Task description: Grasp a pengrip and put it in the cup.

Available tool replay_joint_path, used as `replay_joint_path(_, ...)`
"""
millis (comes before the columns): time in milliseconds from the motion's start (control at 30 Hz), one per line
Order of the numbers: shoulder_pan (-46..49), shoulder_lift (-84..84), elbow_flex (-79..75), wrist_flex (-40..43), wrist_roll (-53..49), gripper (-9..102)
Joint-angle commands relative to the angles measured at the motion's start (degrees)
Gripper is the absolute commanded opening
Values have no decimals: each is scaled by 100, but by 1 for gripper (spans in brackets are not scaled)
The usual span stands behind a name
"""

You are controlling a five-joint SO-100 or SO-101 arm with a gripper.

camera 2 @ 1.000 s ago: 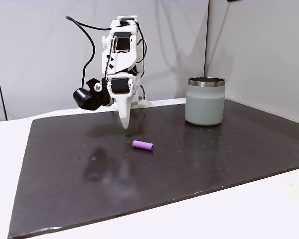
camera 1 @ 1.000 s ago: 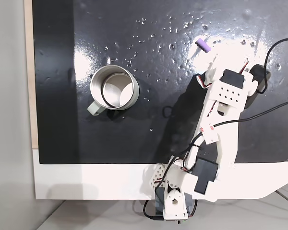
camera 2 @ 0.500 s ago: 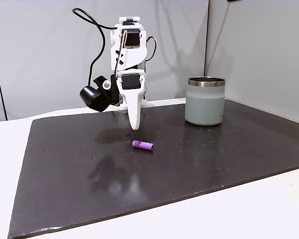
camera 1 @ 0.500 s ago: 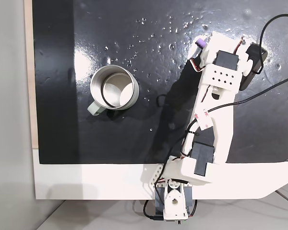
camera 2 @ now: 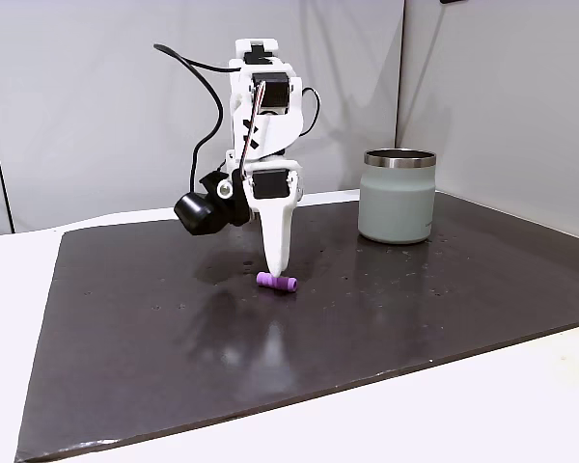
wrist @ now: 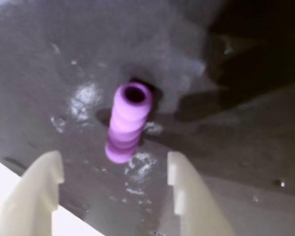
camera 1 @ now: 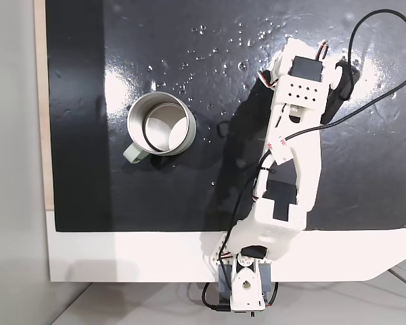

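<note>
A: Pengrip (wrist: 126,121) lying on the dark mat (camera 2: 174,367), ribbed, hollow end showing in wrist view.

B: Gripper?

A: Gripper (wrist: 113,189) just above it, fingers (wrist: 39,184) part open w/ pengrip btwn the tips, nothing held. In a fixed view its tip (camera 2: 277,265) sits right over the pengrip (camera 2: 276,283).

B: Cup?

A: Cup (camera 2: 397,196) upright, well apart on the mat.

The arm (camera 1: 294,156) is built of white printed segments with black servo blocks set into them, and one flat white plate near its 12 o'clock end in a fixed view carries a grid of small round holes. Black cables (camera 1: 386,40) loop off toward 1 o'clock, thin red and white wires run along the links, and a black rounded camera housing (camera 2: 199,213) hangs at one side. The jaws are pale cream, tapering to points, with stepped inner edges in the wrist view.
</note>
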Motion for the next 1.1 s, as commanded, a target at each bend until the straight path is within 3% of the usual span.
replay_joint_path(0, -53, -44, -457, 123, 114, 26)
replay_joint_path(367, 132, -765, -721, 369, 272, 22)
replay_joint_path(567, 272, -993, -1072, 571, 343, 1)
replay_joint_path(800, 264, -729, -1266, 800, 527, 0)
replay_joint_path(1067, -272, 914, -976, 1406, 334, 0)
